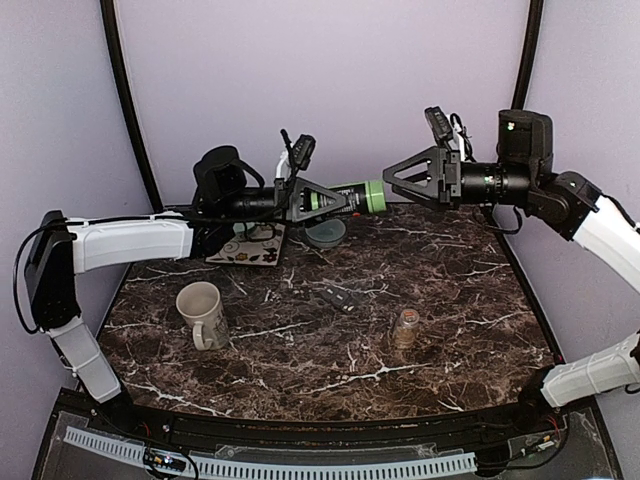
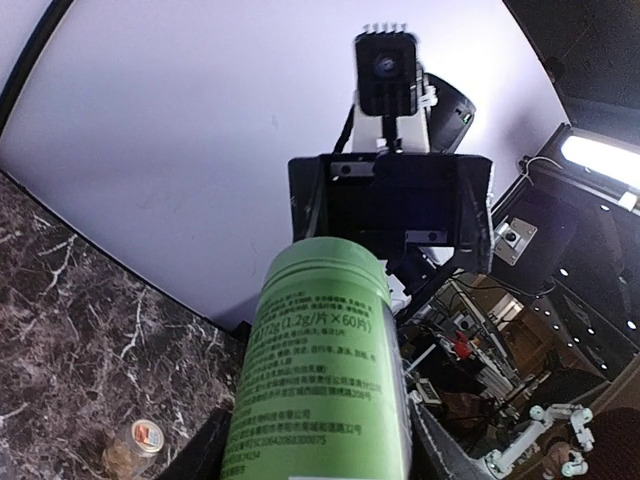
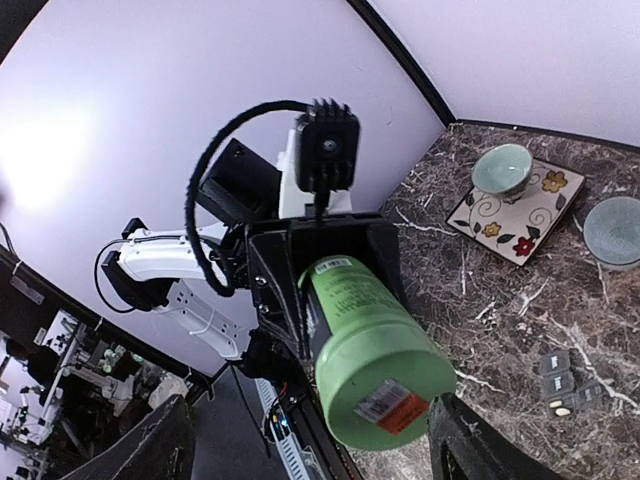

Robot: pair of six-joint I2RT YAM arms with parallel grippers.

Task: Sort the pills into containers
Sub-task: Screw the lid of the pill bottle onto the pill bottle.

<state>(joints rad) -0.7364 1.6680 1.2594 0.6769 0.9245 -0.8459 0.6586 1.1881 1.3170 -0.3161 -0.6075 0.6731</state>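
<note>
The left pincer [image 1: 330,200] is clamped on the body of a green plastic pill bottle [image 1: 355,196], holding it level in the air over the far part of the dark marbled surface [image 1: 300,360]. The bottle's pale green cap [image 1: 374,194] points toward the right arm. The right pincer [image 1: 395,186] faces that cap end-on with its jaws spread wide. In the right wrist view its two fingers [image 3: 150,450] sit at the lower corners of the picture, well to either side of the cap, and neither presses on it. In the top view the fingertips sit right at the cap, but whether they touch it cannot be told. The cap's flat end carries a small red and white sticker, and printed text runs along the side of the bottle.

Below the bottle, at the far side of the surface, a grey-blue bowl [image 1: 325,233] sits just beside a square floral tile [image 3: 530,225], and a pale green bowl [image 3: 503,168] rests on the tile. A few blister packs of pills [image 1: 340,297] lie near the middle of the surface. A small clear jar [image 1: 406,327] with brownish contents stands upright to their right, apart from them. A cream ceramic mug [image 1: 203,313] stands upright on the left side, well away from the jar.
</note>
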